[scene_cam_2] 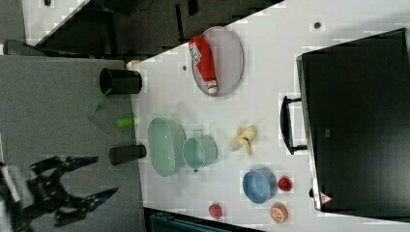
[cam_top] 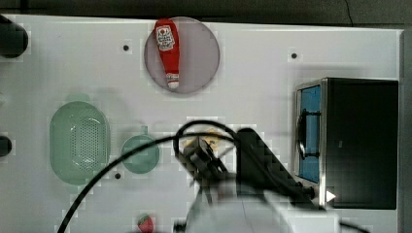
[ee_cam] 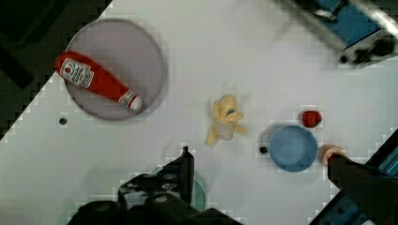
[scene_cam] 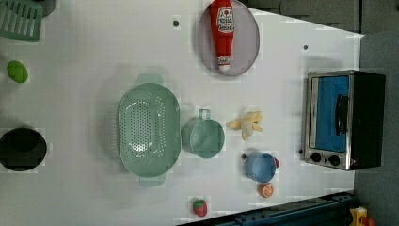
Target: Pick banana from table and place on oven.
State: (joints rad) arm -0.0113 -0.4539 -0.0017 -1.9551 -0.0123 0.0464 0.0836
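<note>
Right view has the black two-fingered gripper (scene_cam_2: 105, 175) held high above the table, its fingers spread wide with nothing between them, which fits an approach not yet closed on anything. In the wrist view the same fingers frame the work below, and the small pale yellow toy banana (ee_cam: 224, 121) lies on the white flat tabletop (ee_cam: 244, 56) ahead of them, untouched, so the pick has yet to be made. By the left view, the banana (scene_cam: 245, 125) rests flat with its peel ends splayed, at about two o'clock from the mint green handled cup (scene_cam: 203, 137) and apart from it, leaving room for fingers to come down on either side. The round blue bowl (scene_cam: 259, 167) sits near it at five o'clock, a likely thing to brush on descent. Farther out, the boxy silver-framed toaster oven with a blue glass door (scene_cam: 343, 120) stands at three o'clock from the banana; its matte black top looks bare in the right view, a broad flat landing place. The red ketchup bottle (scene_cam: 222, 33) lies on a round grey plate (scene_cam: 250, 44) at eleven o'clock, well clear of the path to the oven.
</note>
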